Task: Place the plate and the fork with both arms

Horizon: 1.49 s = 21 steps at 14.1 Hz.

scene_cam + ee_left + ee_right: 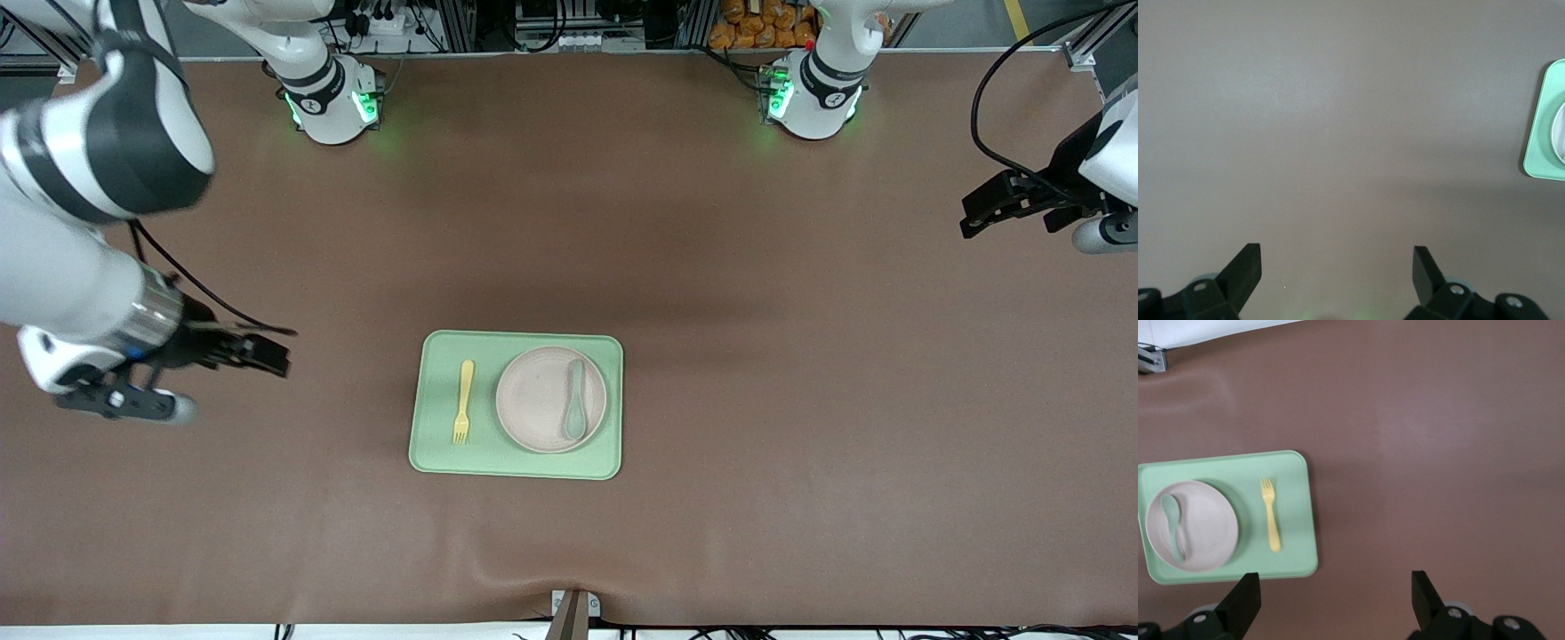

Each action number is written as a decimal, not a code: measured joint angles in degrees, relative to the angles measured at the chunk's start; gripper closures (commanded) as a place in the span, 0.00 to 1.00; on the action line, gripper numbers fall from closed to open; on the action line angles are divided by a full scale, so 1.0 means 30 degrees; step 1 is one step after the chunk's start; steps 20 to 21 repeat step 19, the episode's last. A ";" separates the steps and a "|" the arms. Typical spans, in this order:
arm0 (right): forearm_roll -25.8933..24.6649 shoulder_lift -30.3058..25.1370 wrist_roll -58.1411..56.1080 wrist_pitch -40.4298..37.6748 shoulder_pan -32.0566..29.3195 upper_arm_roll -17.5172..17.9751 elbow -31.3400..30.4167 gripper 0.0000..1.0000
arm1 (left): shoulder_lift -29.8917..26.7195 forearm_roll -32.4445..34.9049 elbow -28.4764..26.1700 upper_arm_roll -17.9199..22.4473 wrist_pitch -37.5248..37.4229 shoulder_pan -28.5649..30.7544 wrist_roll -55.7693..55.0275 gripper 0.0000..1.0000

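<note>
- Tray (516, 462): green, lying flat on the brown table (800, 400), about midway between the two arms' ends and toward the table edge nearer the front camera.
- Plate (538, 400): pink, on the tray, in the half toward the left arm's end. A grey-green spoon (575, 400) lies in the plate.
- Fork (462, 402): yellow, flat on the tray beside the plate, in the half toward the right arm's end, tines toward the tray's nearer edge, not touching the plate.
- Right gripper (267, 354): over bare table toward the right arm's end, well apart from the tray; its wrist view shows the jaws spread with nothing between them.
- Left gripper (982, 213): over the table near the left arm's end, well apart from the tray; jaws likewise spread, holding nothing.
- Stage: plate and fork both lie on the tray, as the task would leave them. The scene equally fits a setting from which they are to be moved elsewhere; the pictures do not settle which.
- Handling, as a judgement: the fork is thin and flat, so any grasp needs the fingertips low across its handle; the plate is best pinched at its rim, clear of the spoon, and kept level so the spoon stays in.
</note>
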 measured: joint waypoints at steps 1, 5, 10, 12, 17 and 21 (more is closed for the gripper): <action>0.0098 -0.0749 -0.0520 -0.0801 -0.0013 -0.0306 -0.0084 0.00 | 0.0000 0.0000 0.0007 0.0006 -0.0007 0.0005 0.0000 0.00; 0.0511 -0.4588 -0.2210 -0.1638 -0.0021 -0.1263 -0.2808 0.00 | -0.0001 0.0000 0.0028 0.0024 -0.0010 0.0015 -0.0012 0.00; 0.0563 -0.8050 -0.3284 0.0339 -0.0021 -0.1438 -0.7303 0.00 | 0.0000 0.0000 0.0033 0.0036 -0.0010 0.0029 -0.0013 0.00; 0.0545 -0.7894 -0.4353 0.0706 -0.0027 -0.1786 -0.7195 0.00 | -0.0001 0.0000 0.0046 0.0075 -0.0010 0.0052 -0.0013 0.00; 0.0564 -0.7321 -0.5994 0.0816 -0.0074 -0.2676 -0.6686 0.00 | -0.0810 0.0000 0.0119 0.0077 -0.0128 0.0043 0.0013 0.00; 0.0564 -0.7293 -0.6015 0.0786 -0.0073 -0.2638 -0.6682 0.00 | -0.0925 0.0000 0.0115 0.0073 -0.0163 0.0040 0.0013 0.00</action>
